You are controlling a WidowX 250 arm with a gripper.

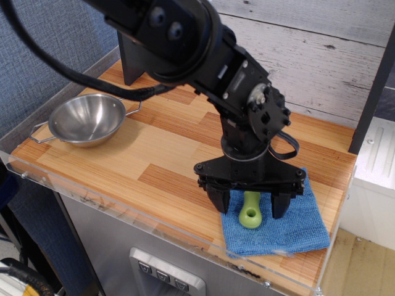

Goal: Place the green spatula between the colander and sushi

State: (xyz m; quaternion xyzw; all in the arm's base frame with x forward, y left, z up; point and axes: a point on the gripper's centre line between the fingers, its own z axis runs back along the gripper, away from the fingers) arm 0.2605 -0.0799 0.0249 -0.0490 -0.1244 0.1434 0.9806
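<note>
Seen from the one front camera: gripper (249,206) hanging low over the blue cloth (290,225), jaws spread wide, one on each side of the green spatula (250,211) and gripping nothing. Spatula lying on the cloth, ring end toward the counter's front edge, blade hidden under the arm. Colander (86,119) sitting well apart at the far left of the wooden counter (154,160). Sushi hidden from view.
</note>
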